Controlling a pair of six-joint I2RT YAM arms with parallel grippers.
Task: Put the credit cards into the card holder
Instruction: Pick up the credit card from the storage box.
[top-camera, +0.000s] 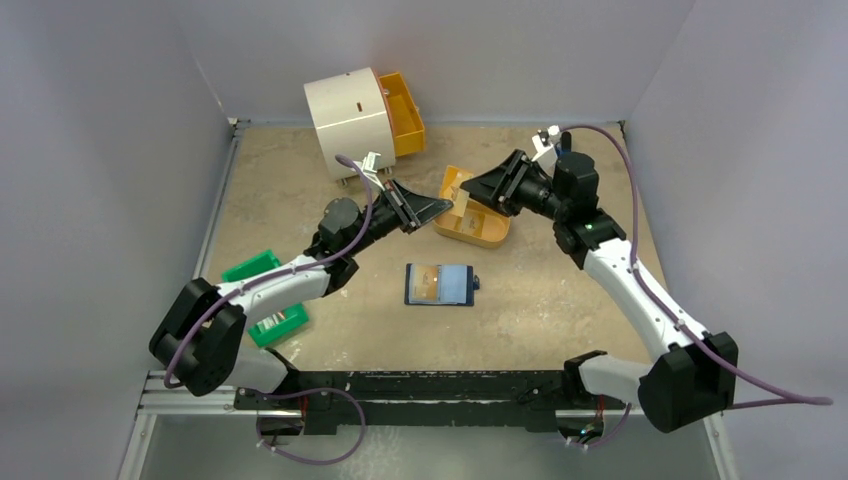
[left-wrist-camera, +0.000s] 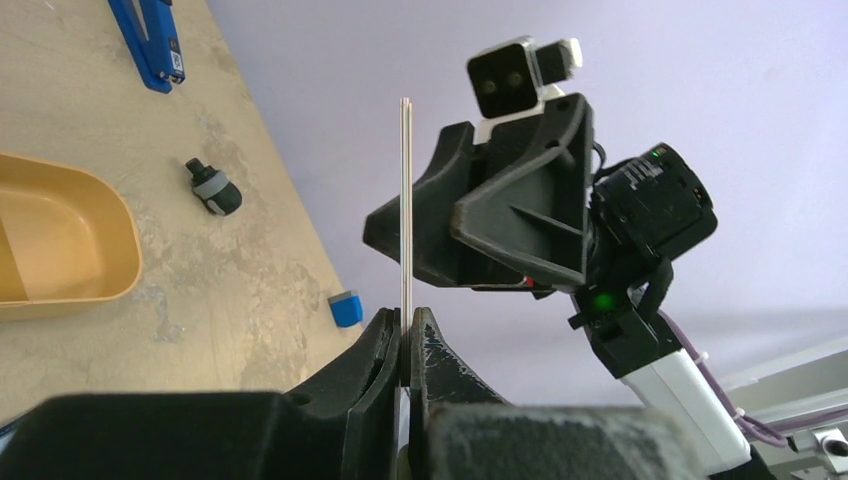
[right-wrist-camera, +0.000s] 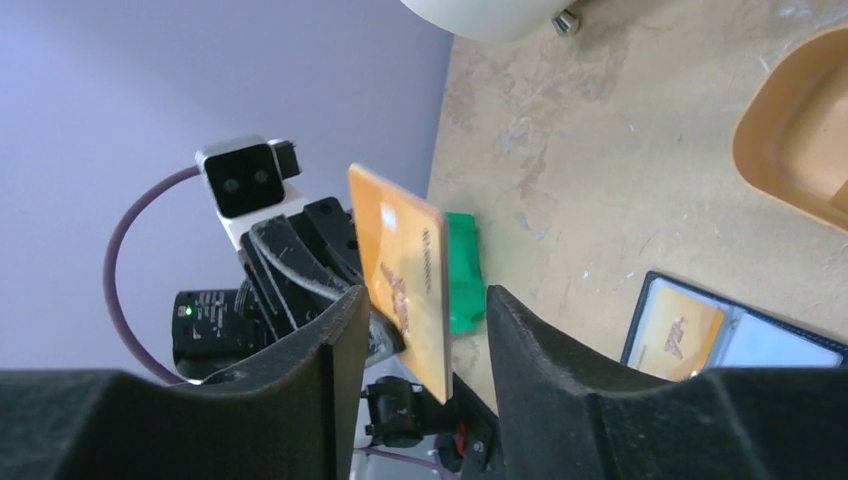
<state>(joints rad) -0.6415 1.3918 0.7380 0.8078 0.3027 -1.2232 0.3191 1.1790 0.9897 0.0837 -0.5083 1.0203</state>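
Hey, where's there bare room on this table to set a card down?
Bare: the strip between the open navy-blue wallet and the arm bases, and the stretch from the wallet to the white right arm. Crowded: mid-table, where the left gripper and right gripper meet around a yellow-orange card above the orange oval tray.

Pale lavender walls (top-camera: 100, 150) on 3 sides; mottled beige tabletop (top-camera: 560, 320); aluminium rail (top-camera: 190, 402) at near edge.

Beige table (top-camera: 560, 300) holds card holder (top-camera: 440, 284), orange tray (top-camera: 478, 236), perhaps green boxes (top-camera: 250, 270).
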